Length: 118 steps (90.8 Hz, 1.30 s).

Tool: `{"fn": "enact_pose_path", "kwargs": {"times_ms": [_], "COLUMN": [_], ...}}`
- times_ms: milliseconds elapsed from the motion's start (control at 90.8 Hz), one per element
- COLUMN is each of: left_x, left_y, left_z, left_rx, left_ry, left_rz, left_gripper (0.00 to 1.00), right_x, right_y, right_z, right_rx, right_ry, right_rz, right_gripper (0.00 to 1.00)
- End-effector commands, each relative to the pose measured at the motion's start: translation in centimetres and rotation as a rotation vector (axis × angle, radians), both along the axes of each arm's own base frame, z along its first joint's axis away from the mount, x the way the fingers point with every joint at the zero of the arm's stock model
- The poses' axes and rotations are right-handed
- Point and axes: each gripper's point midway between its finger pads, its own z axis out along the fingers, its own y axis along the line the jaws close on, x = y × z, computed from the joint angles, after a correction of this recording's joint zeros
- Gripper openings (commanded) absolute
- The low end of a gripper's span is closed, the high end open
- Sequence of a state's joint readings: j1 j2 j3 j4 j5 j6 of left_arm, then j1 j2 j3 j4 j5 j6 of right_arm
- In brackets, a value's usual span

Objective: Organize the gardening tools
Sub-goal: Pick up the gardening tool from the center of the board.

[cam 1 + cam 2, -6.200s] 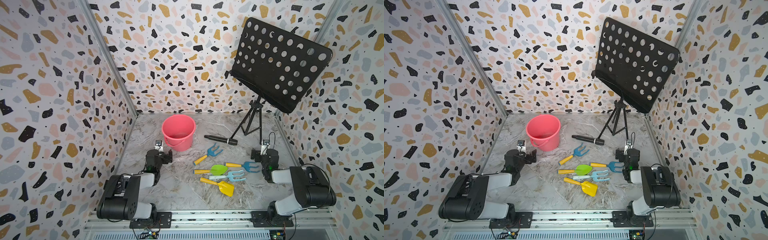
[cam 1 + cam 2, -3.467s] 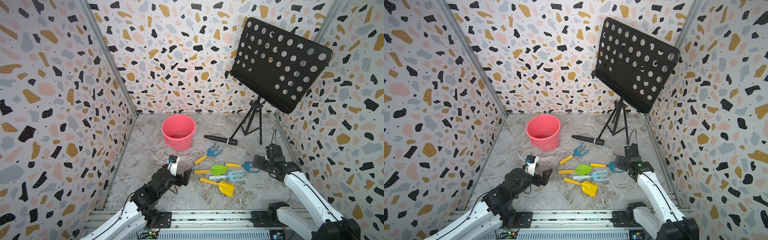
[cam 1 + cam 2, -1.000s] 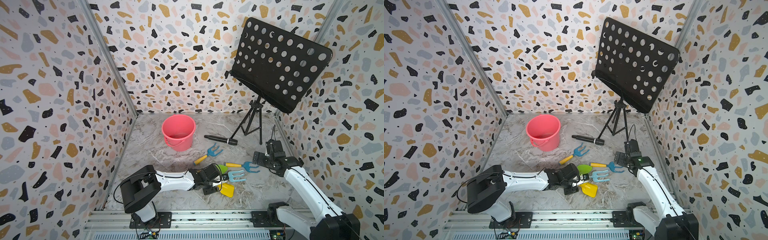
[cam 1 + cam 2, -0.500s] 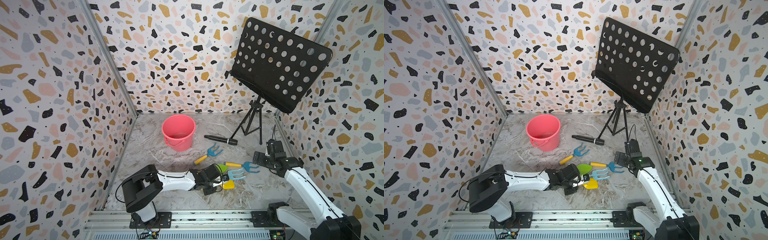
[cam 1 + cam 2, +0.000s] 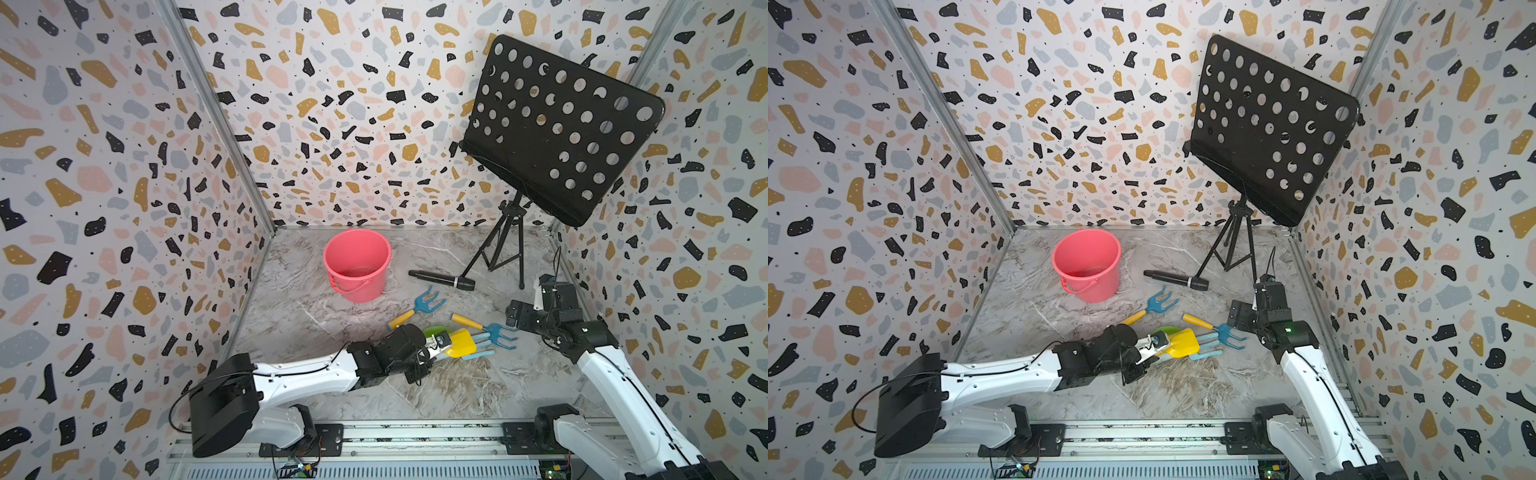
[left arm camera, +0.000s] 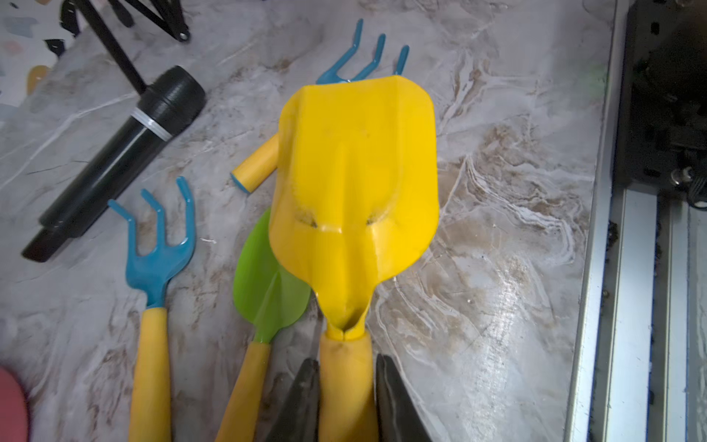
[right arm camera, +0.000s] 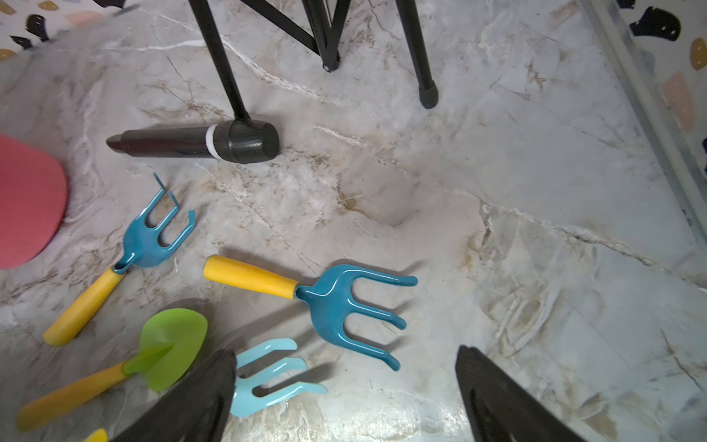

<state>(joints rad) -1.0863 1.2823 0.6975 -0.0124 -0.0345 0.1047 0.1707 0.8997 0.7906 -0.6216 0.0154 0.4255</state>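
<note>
Marble tabletop (image 5: 457, 395) bears bucket (image 5: 357, 266), microphone (image 5: 440, 279), stand (image 5: 561, 124), fork (image 5: 426, 306), second fork (image 5: 496, 332), trowel (image 7: 172, 344), rake (image 7: 245, 403).

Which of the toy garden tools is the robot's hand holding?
The yellow shovel: the left gripper pinches its handle, while the other four are not held.

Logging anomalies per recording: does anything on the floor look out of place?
A black microphone lies by a music stand leg; it is no gardening tool. Nothing looks spilled or broken.
</note>
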Motion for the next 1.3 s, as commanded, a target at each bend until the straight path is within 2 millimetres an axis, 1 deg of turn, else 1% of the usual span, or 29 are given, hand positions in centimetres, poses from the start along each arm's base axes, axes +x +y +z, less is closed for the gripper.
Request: {"fn": "enact_pose_path", "kwargs": {"times_ms": [0,165,286,418,540,595,661,738,782,804,837,914,1002,1079,1178,1288], "left_x": [2.1,3.9,5.2,6.7,7.6,7.8,8.0,8.3,8.4,8.5,8.6,8.7,8.7,8.8,8.8,8.7], "left_y": [0.5,2.0,3.1,4.1,4.3,4.1,3.7,3.1,2.7,2.5,2.2,1.4,0.4,-0.1,-0.5,-0.7], "left_z": [3.5,5.9,7.6,9.6,11.6,12.3,13.6,14.6,15.0,15.2,15.4,16.2,16.5,16.7,17.1,17.4], "left_rx": [-0.175,-0.319,-0.442,-0.605,-0.758,-0.809,-0.884,-0.945,-0.977,-0.99,-1.008,-1.059,-1.094,-1.121,-1.136,-1.141], "left_ry": [-0.045,-0.042,-0.015,0.037,0.093,0.121,0.144,0.174,0.197,0.207,0.223,0.253,0.285,0.303,0.313,0.311], "left_rz": [0.152,0.284,0.372,0.45,0.48,0.478,0.459,0.442,0.432,0.427,0.419,0.385,0.349,0.332,0.312,0.296], "left_gripper": [0.0,0.0,0.0,0.0,0.0,0.0,0.0,0.0,0.0,0.0,0.0,0.0,0.0,0.0,0.0,0.0], "right_x": [0.0,0.0,-0.2,-0.6,-1.1,-1.5,-1.9,-2.4,-2.7,-2.7,-2.8,-3.2,-3.6,-3.9,-4.2,-4.4], "right_y": [1.1,2.9,5.1,7.9,9.4,9.9,10.4,11.1,11.4,11.7,12.2,13.5,15.3,17.0,19.1,20.9], "right_z": [2.4,4.0,5.1,6.2,7.0,7.4,8.0,8.4,8.3,8.8,8.9,9.4,9.2,9.1,8.6,8.3], "right_rx": [0.045,0.123,0.219,0.363,0.455,0.476,0.496,0.503,0.503,0.506,0.511,0.528,0.534,0.542,0.548,0.55], "right_ry": [-0.071,-0.139,-0.198,-0.272,-0.337,-0.368,-0.404,-0.436,-0.439,-0.465,-0.477,-0.497,-0.488,-0.479,-0.46,-0.444], "right_rz": [0.053,0.131,0.234,0.353,0.42,0.446,0.474,0.503,0.514,0.527,0.543,0.594,0.653,0.709,0.763,0.804], "right_gripper": [0.94,0.92,0.89,0.85,0.83,0.83,0.83,0.83,0.82,0.82,0.8,0.76,0.73,0.7,0.7,0.7]}}
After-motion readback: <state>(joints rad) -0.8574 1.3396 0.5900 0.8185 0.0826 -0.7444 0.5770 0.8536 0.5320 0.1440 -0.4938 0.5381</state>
